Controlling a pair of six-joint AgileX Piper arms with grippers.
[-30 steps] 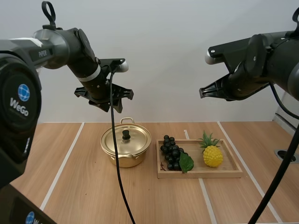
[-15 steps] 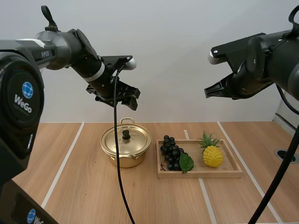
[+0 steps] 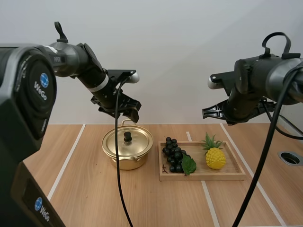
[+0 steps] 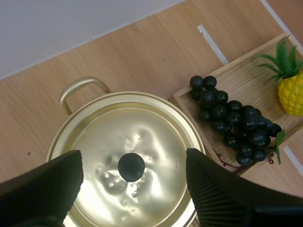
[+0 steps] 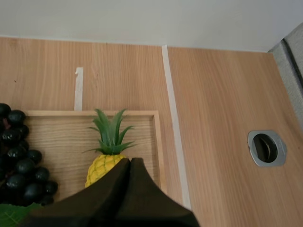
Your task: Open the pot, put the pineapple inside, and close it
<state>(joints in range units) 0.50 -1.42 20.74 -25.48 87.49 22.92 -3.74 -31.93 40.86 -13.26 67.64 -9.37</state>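
A gold pot [image 3: 128, 150] with its lid [image 4: 130, 156] on and a black knob [image 4: 131, 167] stands left of centre on the table. My left gripper [image 3: 124, 107] hovers open above it, the knob showing between its spread fingers [image 4: 45, 189]. A yellow pineapple [image 3: 215, 155] with green leaves lies at the right end of a wooden tray [image 3: 203, 175]. My right gripper [image 3: 209, 112] hangs shut, high over the tray, its fingers [image 5: 128, 189] together as one wedge above the pineapple [image 5: 106, 163].
A bunch of dark grapes [image 3: 175, 155] with a green leaf fills the tray's left half, next to the pot. White tape lines [image 3: 64, 168] run across the wooden table. A round metal grommet [image 3: 290, 158] sits near the right edge.
My left gripper has come down and forward to hover over the pot lid. My right arm has dropped lower and drawn in above the tray.
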